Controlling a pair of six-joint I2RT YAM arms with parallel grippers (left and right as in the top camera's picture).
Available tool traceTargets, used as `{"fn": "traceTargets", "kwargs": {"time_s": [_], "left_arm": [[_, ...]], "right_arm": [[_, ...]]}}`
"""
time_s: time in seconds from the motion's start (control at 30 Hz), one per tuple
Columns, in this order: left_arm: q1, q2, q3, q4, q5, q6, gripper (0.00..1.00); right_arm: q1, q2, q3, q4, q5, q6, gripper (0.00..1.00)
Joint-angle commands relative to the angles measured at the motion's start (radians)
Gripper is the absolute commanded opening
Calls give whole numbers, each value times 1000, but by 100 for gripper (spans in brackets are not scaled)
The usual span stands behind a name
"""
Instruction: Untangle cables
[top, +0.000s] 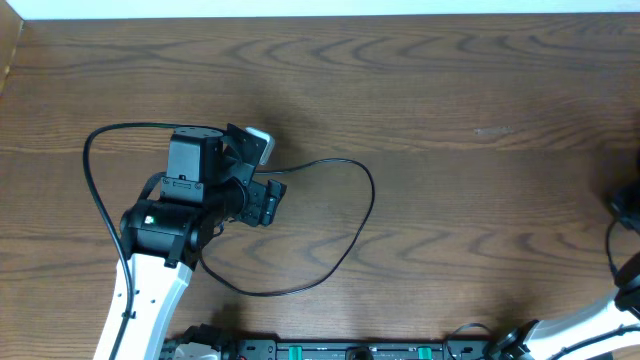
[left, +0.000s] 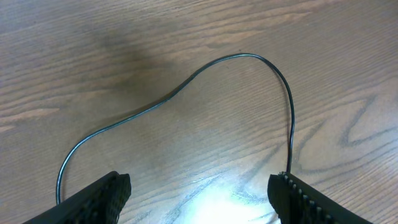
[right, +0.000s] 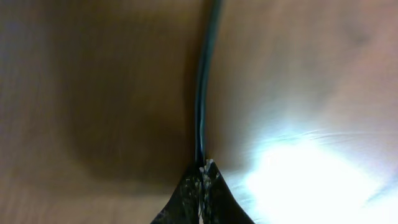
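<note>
A thin black cable (top: 368, 190) lies in a wide loop on the wooden table (top: 450, 90), right of my left gripper (top: 262, 180). In the left wrist view the cable (left: 249, 56) arcs ahead of the left gripper (left: 199, 202). This gripper is open and empty, and the cable's two runs pass just outside its fingers (left: 106, 194). My right gripper (right: 202, 167) is shut on a thin black cable (right: 202, 93), which runs straight away from the fingertips low over the table. Overhead, a dark bit of the right arm (top: 626, 206) shows at the right edge and a white link of it in the bottom-right corner.
A thicker black wire (top: 90, 170) curves from the left arm's wrist round its left side. A strip of equipment (top: 340, 351) lines the front edge. The table's back edge (top: 320, 16) meets a white wall.
</note>
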Motion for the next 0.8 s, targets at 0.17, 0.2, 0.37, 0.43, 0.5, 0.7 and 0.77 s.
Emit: {"fn": "traceTargets", "kwargs": {"time_s": [0.17,0.2,0.37,0.43,0.5,0.7,0.77], "left_arm": [[5,-2,6,-5,11,3,77],[5,-2,6,-5,11,3,77],[5,-2,6,-5,11,3,77],[5,-2,6,-4,11,3,77],[5,-2,6,-4,11,3,77],[5,-2,6,-4,11,4,77],[5,-2,6,-1,11,7,77]], "right_arm": [[-169,52,23,-17,-103,16,1],[-186,52,31,-21,-130,16,1],[-237,52,90,-77,-277,16,56],[-240,52,129,-137,-299,27,83],[-233,51,177,-208,-301,27,99],[-163,21,315,-361,-301,26,99],[-126,-4,342,-380,-302,27,99]]}}
